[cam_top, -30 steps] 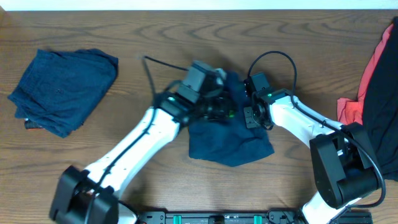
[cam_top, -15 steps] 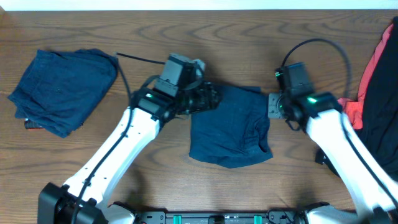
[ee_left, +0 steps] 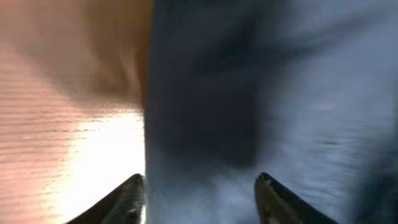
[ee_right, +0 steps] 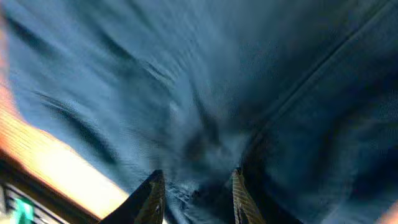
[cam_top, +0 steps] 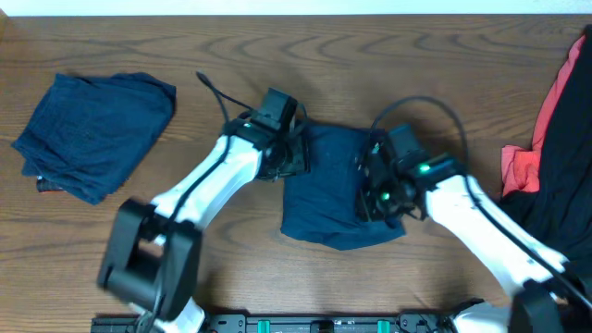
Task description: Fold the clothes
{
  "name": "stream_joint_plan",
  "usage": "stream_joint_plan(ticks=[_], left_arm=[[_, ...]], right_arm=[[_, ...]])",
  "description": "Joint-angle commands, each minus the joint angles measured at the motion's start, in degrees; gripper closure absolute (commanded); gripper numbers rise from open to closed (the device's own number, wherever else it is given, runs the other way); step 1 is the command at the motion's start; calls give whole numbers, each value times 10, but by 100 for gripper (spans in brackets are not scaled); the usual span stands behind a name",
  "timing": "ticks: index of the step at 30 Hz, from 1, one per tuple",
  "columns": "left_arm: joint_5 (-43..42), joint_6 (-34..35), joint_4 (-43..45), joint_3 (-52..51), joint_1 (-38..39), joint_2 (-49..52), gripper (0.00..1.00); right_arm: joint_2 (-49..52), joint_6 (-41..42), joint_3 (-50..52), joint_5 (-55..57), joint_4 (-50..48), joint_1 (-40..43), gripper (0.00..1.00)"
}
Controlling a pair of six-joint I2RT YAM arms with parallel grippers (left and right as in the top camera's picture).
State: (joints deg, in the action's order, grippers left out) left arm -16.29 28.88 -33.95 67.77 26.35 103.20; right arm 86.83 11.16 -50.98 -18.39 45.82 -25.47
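Navy-blue shorts (cam_top: 338,199) are lying flat but rumpled at the centre of the wooden worktop (cam_top: 185,37). The lower edge is bulging toward the bottom of the frame.

The left pincer (cam_top: 294,157) is sitting at the upper left corner of the shorts. In the left wrist view its two fingers are standing wide apart (ee_left: 199,193). One fingertip is over the bare wood right at the cloth's edge and the other is over the blue fabric. Nothing is showing clamped between them.

The right pincer (cam_top: 375,199) is hovering over the right half of the shorts, near the middle of that side. In the right wrist view its fingers are standing apart with a narrow gap (ee_right: 197,186), and blurred blue cloth with a seam is filling the frame behind them.

A folded navy garment (cam_top: 92,134) is resting in the upper left of the overhead frame, well apart from both arms. Coral-red and black clothes (cam_top: 564,120) are piling at the right edge.
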Motion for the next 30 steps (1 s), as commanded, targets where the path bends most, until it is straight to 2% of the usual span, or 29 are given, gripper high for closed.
stream_joint_plan(ticks=[1, 3, 5, 8, 13, 17, 18, 19, 20, 22, 26, 30], left_arm=[[-47, -12, -19, 7, 0, 42, 57], [-90, -2, -48, 7, 1, 62, 75], [-99, 28, -89, 7, 7, 76, 86], [-99, 76, -149, 5, 27, 82, 88], [-98, 135, -183, 5, 79, 34, 83], [-51, 149, -182, 5, 99, -47, 65], [-24, 149, -182, 5, 98, -68, 50], [20, 145, -181, 6, 97, -91, 18], [64, 145, -178, 6, 94, -111, 0], [132, 103, -151, 5, 83, -144, 1], [137, -90, -48, 6, 39, -158, 2], [42, -235, 0, 6, -18, -126, 2]], right_arm=[[38, 33, 34, 24, -1, -3, 68], [59, 72, 48, 109, 0, 5, 69], [75, 112, 50, 192, -3, 18, 69], [86, 132, 49, 265, -65, 51, 63], [85, 82, 33, 232, -226, 107, 64], [85, 58, -17, 218, -230, 122, 63], [85, 47, -35, 215, -217, 122, 61], [83, 43, -50, 213, -203, 121, 59], [80, 44, -69, 213, -179, 120, 58], [71, 44, -99, 213, -137, 119, 57], [31, 45, -151, 211, -43, 117, 53], [-11, 45, -161, 200, 10, 116, 49]])
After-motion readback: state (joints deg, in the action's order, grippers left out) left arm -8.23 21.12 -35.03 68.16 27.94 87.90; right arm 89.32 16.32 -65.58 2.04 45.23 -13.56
